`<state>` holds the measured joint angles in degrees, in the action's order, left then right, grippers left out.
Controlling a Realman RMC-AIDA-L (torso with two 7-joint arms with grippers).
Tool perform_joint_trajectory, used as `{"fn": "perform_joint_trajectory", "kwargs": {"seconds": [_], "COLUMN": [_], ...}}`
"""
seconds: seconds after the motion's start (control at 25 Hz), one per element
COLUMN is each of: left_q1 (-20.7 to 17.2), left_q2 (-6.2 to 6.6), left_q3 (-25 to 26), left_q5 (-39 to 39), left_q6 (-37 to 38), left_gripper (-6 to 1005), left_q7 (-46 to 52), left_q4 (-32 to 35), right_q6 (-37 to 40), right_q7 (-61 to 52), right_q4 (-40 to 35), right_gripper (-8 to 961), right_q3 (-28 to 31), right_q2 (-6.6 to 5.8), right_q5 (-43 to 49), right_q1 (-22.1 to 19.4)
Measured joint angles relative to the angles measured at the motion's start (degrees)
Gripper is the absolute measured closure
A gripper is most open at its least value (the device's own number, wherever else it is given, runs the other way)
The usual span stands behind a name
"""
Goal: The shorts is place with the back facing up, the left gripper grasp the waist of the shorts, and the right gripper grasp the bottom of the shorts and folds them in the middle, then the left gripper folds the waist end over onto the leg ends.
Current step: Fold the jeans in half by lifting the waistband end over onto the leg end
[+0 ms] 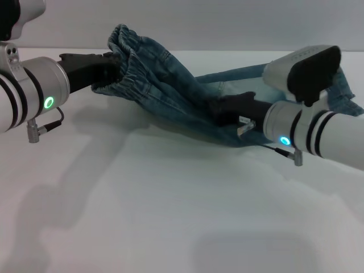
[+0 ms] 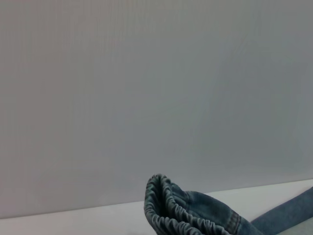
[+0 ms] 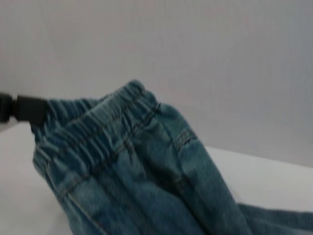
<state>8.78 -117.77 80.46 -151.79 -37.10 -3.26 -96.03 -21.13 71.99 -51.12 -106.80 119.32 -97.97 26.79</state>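
The left gripper [image 1: 115, 67] fingers clamp the waist of the shorts [image 1: 126, 63], the right gripper [image 1: 219, 112] fingers pinch the shorts [image 1: 170, 94] mid-cloth

One pair of shorts [image 1: 170, 94] lies across the middle of the frame on one white table [image 1: 142, 216]. Two robot arms reach in: one gripper [image 1: 111, 68] at upper left, one gripper [image 1: 224, 111] at centre right. One ruffled waistband [image 1: 128, 62] shows.

bare white table [image 1: 170, 216] open in front, shorts [image 1: 170, 94] stretched across the back between both arms
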Motion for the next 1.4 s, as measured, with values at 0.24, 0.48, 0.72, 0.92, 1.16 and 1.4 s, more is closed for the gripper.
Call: {"fn": "perform_joint_trajectory", "kwargs": {"seconds": [0.24,0.48,0.72,0.92,1.16,1.4], "left_q1": [-0.09,-0.11,-0.18,-0.14,-0.2,-0.21], "left_q2": [0.0,0.0,0.0,-0.01,-0.07,-0.09], "left_q3": [0.05,0.05,0.05,-0.02,-0.04,-0.22], "left_q5": [0.1,0.24,0.31,0.52,0.53,0.53], "left_q6": [0.03,0.02,0.0,0.28,0.8,0.82], "left_gripper": [943,943,943,943,943,942], "left_q7": [0.0,0.0,-0.27,-0.95,-1.19,-1.21], "left_q4": [-0.29,-0.38,-0.24,-0.11,-1.21,-3.14], "right_q6": [0.56,4.2,3.26,-1.89,-2.42,-0.92], "right_q7": [0.34,6.11,8.3,8.31,8.07,8.19], "right_q4": [7.79,14.71,12.62,8.43,6.77,9.11], "right_gripper": [952,950,948,947,945,943], "right_q3": [0.56,7.79,12.69,8.2,-0.97,-1.83], "right_q2": [0.03,-0.07,-0.1,0.39,0.28,0.28], "right_q5": [-2.02,-2.17,-2.22,-4.27,-11.99,-12.62], "right_q1": [5.12,9.58,8.59,6.1,5.55,6.37]}}
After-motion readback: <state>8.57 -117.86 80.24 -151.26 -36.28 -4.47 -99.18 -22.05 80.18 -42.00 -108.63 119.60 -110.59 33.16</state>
